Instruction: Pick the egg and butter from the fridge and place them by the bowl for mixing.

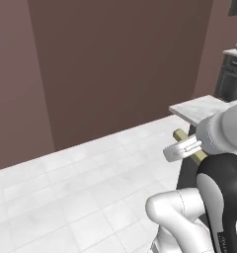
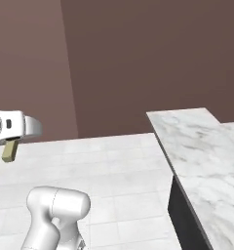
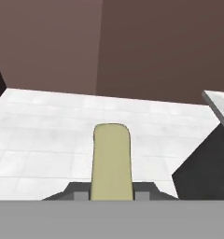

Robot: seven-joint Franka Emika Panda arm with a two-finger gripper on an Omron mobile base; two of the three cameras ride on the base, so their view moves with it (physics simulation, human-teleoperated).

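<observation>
Butter [image 3: 112, 161] sits clamped in your gripper [image 3: 112, 195], projecting toward twelve o'clock in the hand view, above floor. Judged light, soft, greasy; hold mid-length, squeeze gently.

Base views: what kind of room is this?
Probably a kitchen, rendered: a white marble-patterned counter on a dark base, a white tiled floor, plain brown walls. The pincer holds a pale olive-yellow stick of butter.

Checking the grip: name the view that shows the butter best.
The hand view: the butter juts out between the gripper's fingers. The left base view shows both its ends beside the hand; the right base view shows one end hanging below.
</observation>
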